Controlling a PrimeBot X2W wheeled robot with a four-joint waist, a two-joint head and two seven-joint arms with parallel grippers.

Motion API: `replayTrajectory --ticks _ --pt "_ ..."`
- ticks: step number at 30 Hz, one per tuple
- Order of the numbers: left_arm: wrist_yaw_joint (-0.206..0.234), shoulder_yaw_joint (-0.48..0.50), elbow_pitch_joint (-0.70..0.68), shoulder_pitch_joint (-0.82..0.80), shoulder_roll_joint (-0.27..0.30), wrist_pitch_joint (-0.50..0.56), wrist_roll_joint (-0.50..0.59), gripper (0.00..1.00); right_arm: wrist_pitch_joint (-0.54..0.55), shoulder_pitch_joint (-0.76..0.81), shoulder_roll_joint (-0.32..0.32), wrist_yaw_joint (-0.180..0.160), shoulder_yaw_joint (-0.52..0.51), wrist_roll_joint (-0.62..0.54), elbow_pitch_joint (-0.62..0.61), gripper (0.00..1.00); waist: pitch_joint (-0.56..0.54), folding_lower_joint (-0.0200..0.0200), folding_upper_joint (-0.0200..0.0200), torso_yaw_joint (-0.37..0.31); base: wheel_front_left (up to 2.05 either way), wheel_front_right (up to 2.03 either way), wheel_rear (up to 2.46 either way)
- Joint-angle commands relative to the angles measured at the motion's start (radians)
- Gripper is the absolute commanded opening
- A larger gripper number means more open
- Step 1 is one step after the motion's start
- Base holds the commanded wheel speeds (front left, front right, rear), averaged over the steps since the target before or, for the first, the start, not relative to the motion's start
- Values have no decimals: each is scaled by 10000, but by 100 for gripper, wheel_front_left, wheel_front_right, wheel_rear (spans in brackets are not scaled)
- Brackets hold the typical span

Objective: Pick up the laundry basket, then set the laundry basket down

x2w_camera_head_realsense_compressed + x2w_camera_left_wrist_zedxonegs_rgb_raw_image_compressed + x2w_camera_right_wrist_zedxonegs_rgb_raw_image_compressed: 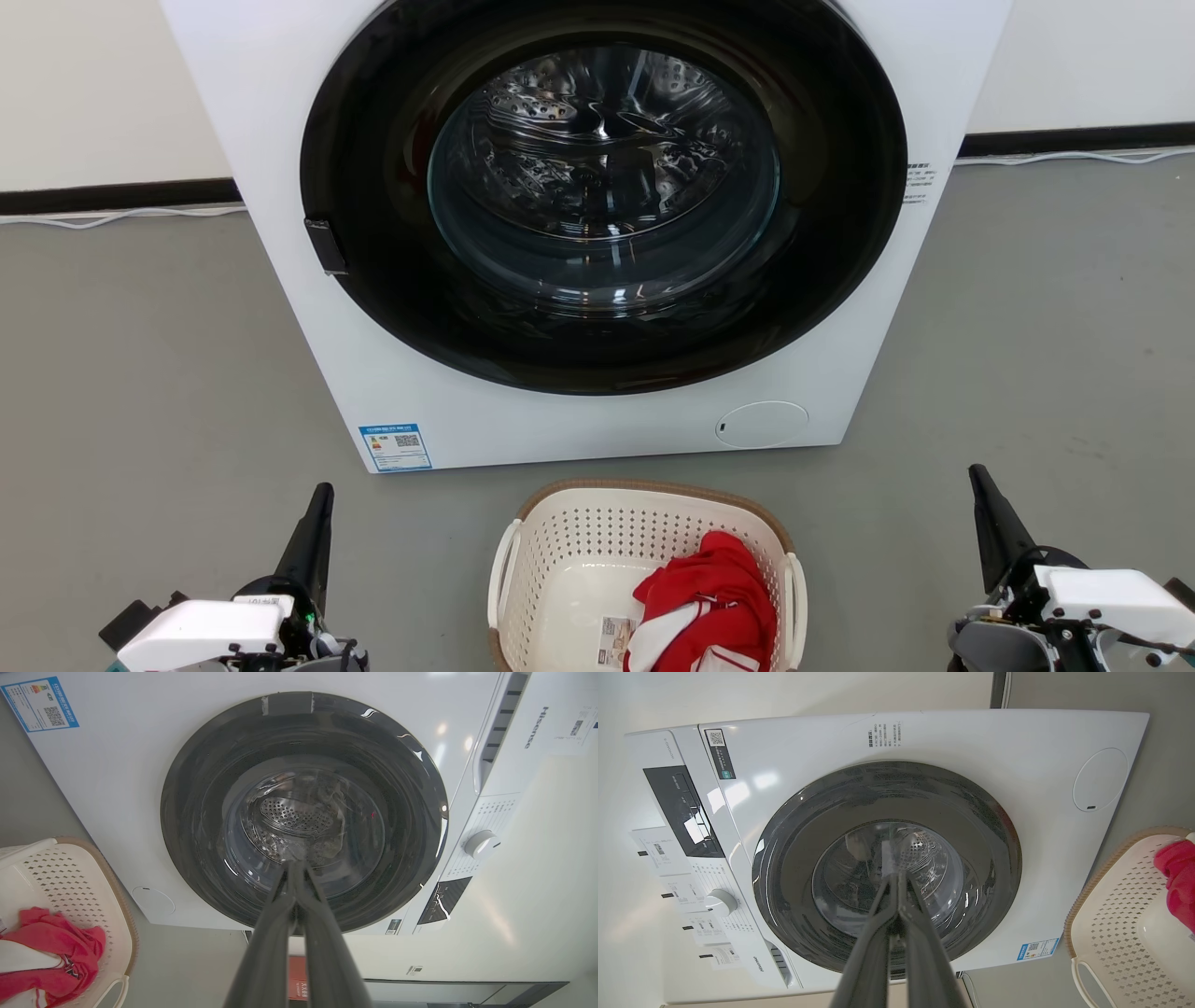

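**Basket on the floor, both hands empty and clear of it**

Near left: the left hand (323, 490) points toward the far side with its fingers (266, 952) pressed together, tips meeting. It holds nothing and is well apart from the basket.

Near centre: the laundry basket (579, 546) stands upright on the grey floor (140, 392), between the two hands. It has a brown rim and a white handle on each side. A red-and-white garment (714, 593) is bunched in its right half. A small label (616, 637) lies on the bottom, just left of the cloth.

Far centre: the white washing machine (579, 434) is near the basket, with a strip of floor between them. The drum is visible through its round dark door (392, 308).

Near right: the right hand (977, 471) has its fingers (864, 956) pressed together and is empty, well apart from the basket.
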Motion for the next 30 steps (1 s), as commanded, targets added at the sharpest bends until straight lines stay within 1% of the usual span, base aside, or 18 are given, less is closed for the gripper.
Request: replayTrajectory --ticks 1,18,19,23,24,30 --pt "-73 299 -291 -560 102 60 -51 0 73 -446 -35 71 181 68 -309 0 0 0 0 0 0 0 0" --pt "-73 299 -291 -560 102 60 -51 0 73 -446 -35 71 181 68 -309 0 0 0 0 0 0 0 0" --pt "2 0 36 16 -4 -5 3 100 -1 20 0 -2 4 -3 33 100 0 0 0 0 0 0 0" --pt "0 -62 89 54 -14 -109 42 100 -91 66 3 0 64 42 -14 100 1 4 0 -1 0 0 0" --pt "-6 -220 98 108 -5 -379 163 100 -365 197 0 5 245 -48 -243 100 0 1 0 -14 0 0 0" --pt "-9 -269 126 132 0 -555 450 100 -541 235 -20 9 292 -700 -305 100 0 0 0 -26 0 0 0"
